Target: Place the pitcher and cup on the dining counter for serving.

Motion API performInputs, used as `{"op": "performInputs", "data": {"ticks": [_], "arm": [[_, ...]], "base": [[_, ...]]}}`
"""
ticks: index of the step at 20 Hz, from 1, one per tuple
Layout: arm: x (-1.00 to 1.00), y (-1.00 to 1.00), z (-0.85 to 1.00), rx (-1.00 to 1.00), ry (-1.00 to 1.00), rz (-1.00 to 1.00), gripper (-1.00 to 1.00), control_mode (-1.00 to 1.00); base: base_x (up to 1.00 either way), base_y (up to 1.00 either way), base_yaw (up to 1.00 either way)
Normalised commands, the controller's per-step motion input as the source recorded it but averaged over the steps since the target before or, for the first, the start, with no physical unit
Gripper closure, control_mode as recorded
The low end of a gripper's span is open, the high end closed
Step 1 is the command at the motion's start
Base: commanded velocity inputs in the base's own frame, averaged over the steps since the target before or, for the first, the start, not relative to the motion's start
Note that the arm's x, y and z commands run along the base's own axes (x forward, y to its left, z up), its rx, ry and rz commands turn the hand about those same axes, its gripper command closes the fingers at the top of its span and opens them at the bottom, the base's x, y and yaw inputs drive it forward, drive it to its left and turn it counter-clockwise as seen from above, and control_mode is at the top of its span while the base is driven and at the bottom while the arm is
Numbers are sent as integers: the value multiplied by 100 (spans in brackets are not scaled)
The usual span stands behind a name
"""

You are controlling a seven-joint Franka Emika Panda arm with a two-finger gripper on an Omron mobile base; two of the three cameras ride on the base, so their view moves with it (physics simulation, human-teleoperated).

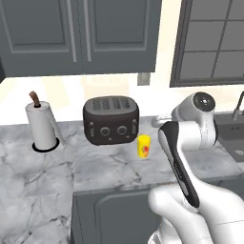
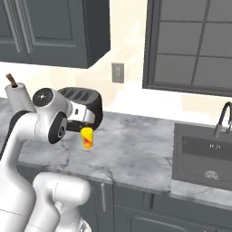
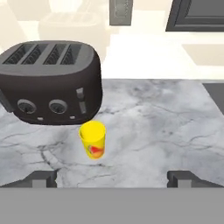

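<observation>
End effector (image 3: 112, 177) visible in the hand view as two dark fingertips (image 3: 40, 179) at the lower edge, set wide apart, released, nothing between them; upper parts of the fingers cut off by the frame bottom. In both base views, end effector itself hidden behind the white arm links, so jaw state unreadable there. Cup (image 3: 92, 139) standing upright on the marble surface (image 3: 153, 127), long axis vertical, open mouth up, red mark on the side turned toward the hand camera. Same cup (image 1: 144, 145) in the left base view just in front of the toaster's right corner, red mark low on the near side; in the right base view cup (image 2: 87, 138) in full view, just below and right of the arm's end. Cup ahead of the fingertips and apart from them, nearer the left-hand tip in the hand view. Black four-slot toaster (image 3: 50, 81) just behind the cup, close but whether touching not determinable; left end cut off in the hand view, largely hidden by the arm in the right base view. Paper towel roll (image 1: 42, 125) upright on a dark base at the left of the surface, well apart from the cup. Sink (image 2: 204, 156) with faucet (image 2: 222, 118) at the right, cut off by the frame edge. Wall outlet (image 2: 118, 72) above the surface, blurred.
</observation>
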Motion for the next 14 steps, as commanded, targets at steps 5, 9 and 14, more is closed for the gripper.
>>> {"op": "performInputs", "data": {"ticks": [5, 9, 14], "arm": [[8, 1, -4, 0, 0, 0, -100, -100], [55, 0, -46, 5, 21, 0, -100, -100], [65, 0, -52, 15, 35, 0, -100, -100]], "base": [[5, 7, 1], [0, 0, 0], [0, 0, 0]]}}
